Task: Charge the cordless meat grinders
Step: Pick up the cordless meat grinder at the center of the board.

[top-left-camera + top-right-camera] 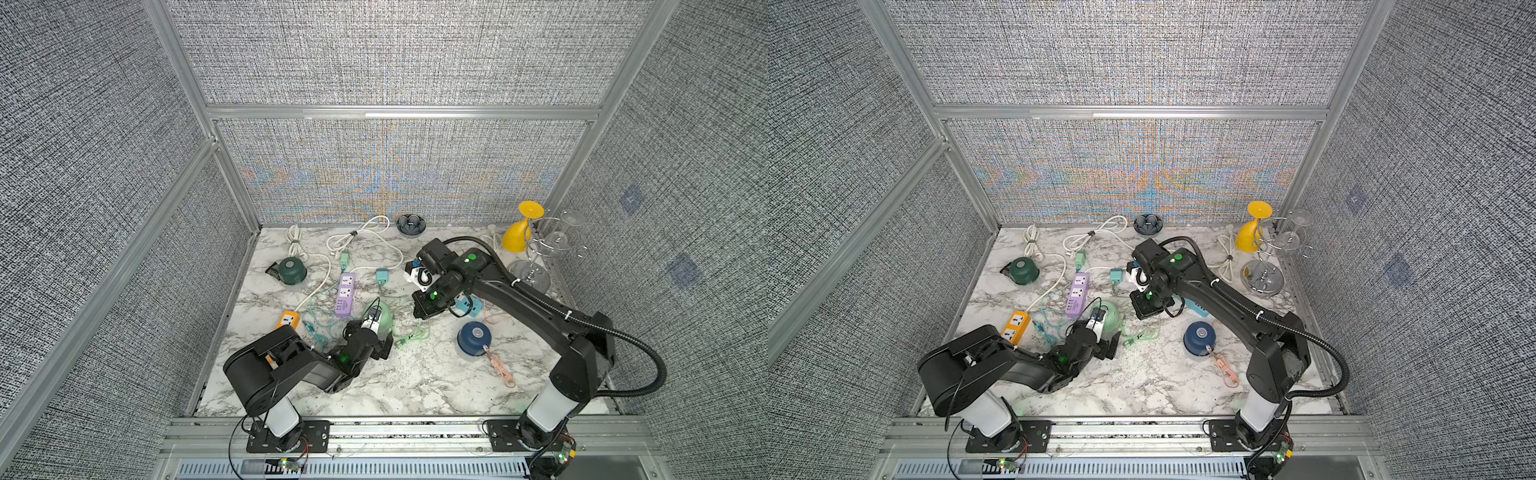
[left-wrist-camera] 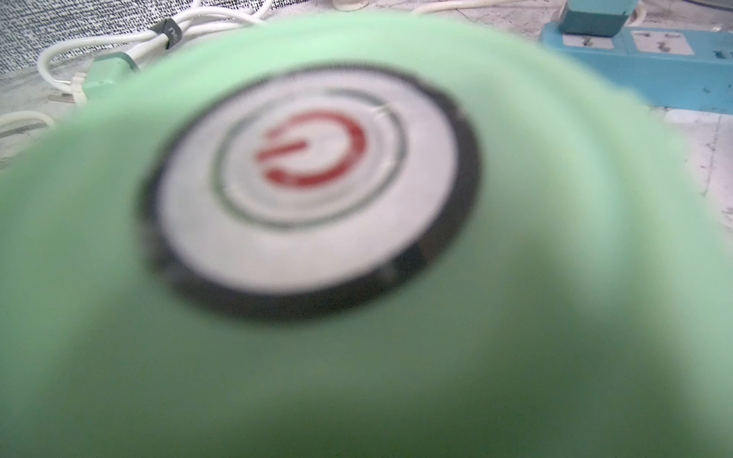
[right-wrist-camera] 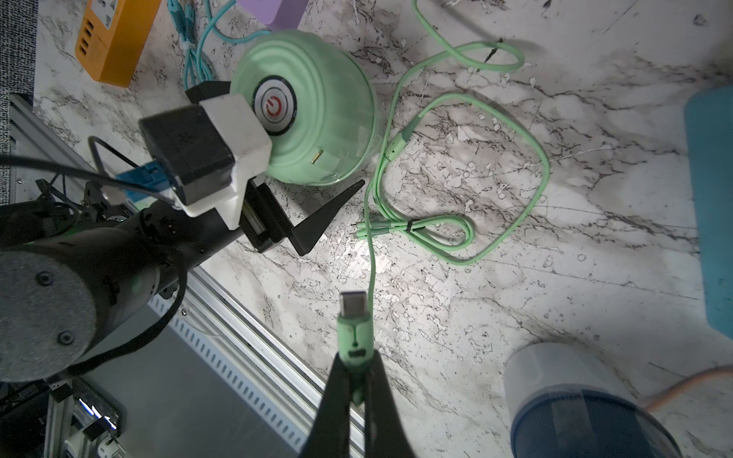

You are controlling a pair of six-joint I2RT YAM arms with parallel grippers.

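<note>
The right claw [image 3: 355,368] was pinched shut on the moulded body of a mint-green USB-C plug [image 3: 354,317], whose metal tip pointed out past its fingertips, clear above the marble-patterned desk [image 3: 555,277]. Ahead of that claw and well apart from it, the mint green grinder [image 3: 317,99] sat on the desk between the wide-spread jaws of the left claw [image 1: 372,334], with 1 black finger on each flank; whether they pressed it could not be told. The dome looked like smooth, ribbed plastic, with a round silver button [image 3: 273,106] bearing a red power mark. A small brass-coloured port [image 3: 316,157] sat low on the side turned toward the right claw. The grinder was probably light and slick, and likely to skate or spin on the glossy desk when the plug pushed in. Bracing it low at its widest band, away from the button, seemed best. The plug's rubbery sleeve gave a firm hold. The cable [image 3: 388,227] behind it was soft and limp, with its slack looped on the desk between right claw and grinder, so it could drag. Close beside the right claw stood the navy blue grinder [image 3: 587,412] on a pale translucent base, with a pink cable [image 1: 498,365] just beside it. The dark green grinder [image 1: 292,270] lay far beyond the left claw, well apart from both.
</note>
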